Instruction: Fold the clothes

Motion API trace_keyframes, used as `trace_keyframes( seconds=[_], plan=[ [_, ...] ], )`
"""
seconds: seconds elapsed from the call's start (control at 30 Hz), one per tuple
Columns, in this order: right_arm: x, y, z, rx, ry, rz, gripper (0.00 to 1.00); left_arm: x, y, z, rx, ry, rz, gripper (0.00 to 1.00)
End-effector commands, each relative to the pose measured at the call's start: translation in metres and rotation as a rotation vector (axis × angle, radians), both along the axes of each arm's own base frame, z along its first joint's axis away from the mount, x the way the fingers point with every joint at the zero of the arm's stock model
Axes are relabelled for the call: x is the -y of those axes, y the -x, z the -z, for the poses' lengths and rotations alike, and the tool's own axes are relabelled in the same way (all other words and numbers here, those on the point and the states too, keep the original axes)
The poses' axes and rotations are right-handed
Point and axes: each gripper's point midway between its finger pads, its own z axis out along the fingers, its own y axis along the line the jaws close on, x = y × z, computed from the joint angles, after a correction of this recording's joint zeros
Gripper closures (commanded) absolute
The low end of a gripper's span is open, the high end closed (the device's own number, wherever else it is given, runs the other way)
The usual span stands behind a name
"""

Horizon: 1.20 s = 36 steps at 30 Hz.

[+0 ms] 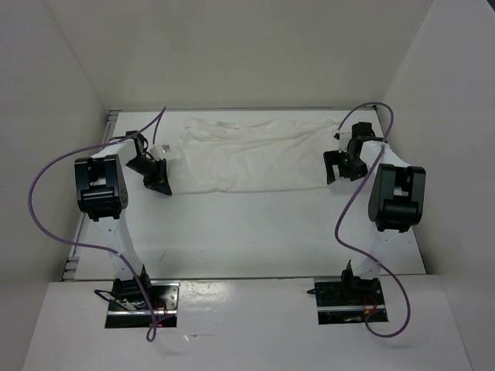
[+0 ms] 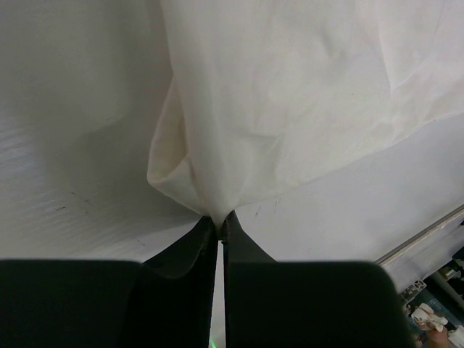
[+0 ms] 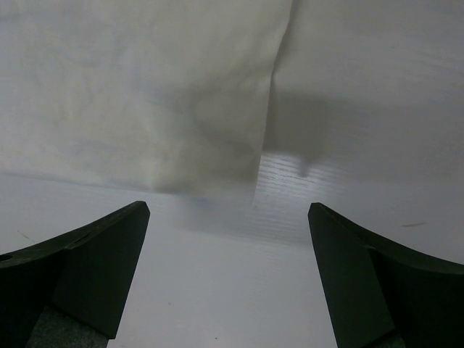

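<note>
Clothes (image 1: pixel 255 154) corner is sitting pinched in my left gripper (image 2: pixel 220 217). I'm seeing the black fingertips (image 2: pixel 243 243) pressing together on a small bunched fold of the white fabric, which is fanning up and away from the tips.

Going outward, the garment is lying spread and wrinkled across the far part of the table (image 1: pixel 255 232), with its long side running left to right. I'm gripping its left end, and the rest is lying flat on the white surface.

My right gripper (image 3: pixel 228 209) is hovering at the garment's right end with fingers spread wide and nothing between them. In its wrist view the fabric's edge is running down between the fingers, with bare table to the right.

Around the work area:
- White walls (image 1: pixel 69 77) are boxing in the table on the left, back and right.
- A metal rail (image 1: pixel 71 259) is running along the left table edge.
- Purple cables (image 1: pixel 32 189) are looping off both arms.

Left arm is reaching forward from its base, elbow raised, wrist turning inward toward the cloth. Right arm is mirroring it, elbow raised, wrist angling inward and down.
</note>
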Motion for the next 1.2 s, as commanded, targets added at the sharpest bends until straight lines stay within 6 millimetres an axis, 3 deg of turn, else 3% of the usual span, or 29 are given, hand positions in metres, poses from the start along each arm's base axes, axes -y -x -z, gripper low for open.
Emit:
trace_keyframes(
  seconds=[0.0, 0.17, 0.43, 0.53, 0.77, 1.17],
  plan=[
    [0.003, -0.017, -0.003, 0.057, -0.042, 0.019, 0.01, -0.002, 0.008, 0.012, -0.031, -0.025, 0.028, 0.91],
    [0.002, -0.013, 0.017, 0.009, -0.072, 0.020, 0.05, -0.002, 0.010, 0.011, -0.031, -0.025, 0.028, 0.91],
    [0.001, -0.013, 0.029, -0.002, -0.117, 0.023, 0.10, -0.002, 0.010, 0.011, -0.031, -0.025, 0.028, 0.93],
    [-0.001, -0.008, 0.037, -0.033, -0.148, 0.025, 0.17, -0.002, 0.010, 0.011, -0.031, -0.025, 0.028, 0.93],
    [-0.008, -0.008, 0.041, -0.041, -0.185, -0.007, 0.34, -0.002, 0.012, 0.009, -0.031, -0.025, 0.028, 0.93],
    [-0.014, 0.001, 0.047, -0.082, -0.221, -0.021, 0.45, 0.000, 0.012, 0.009, -0.030, -0.016, 0.028, 0.94]
  ],
)
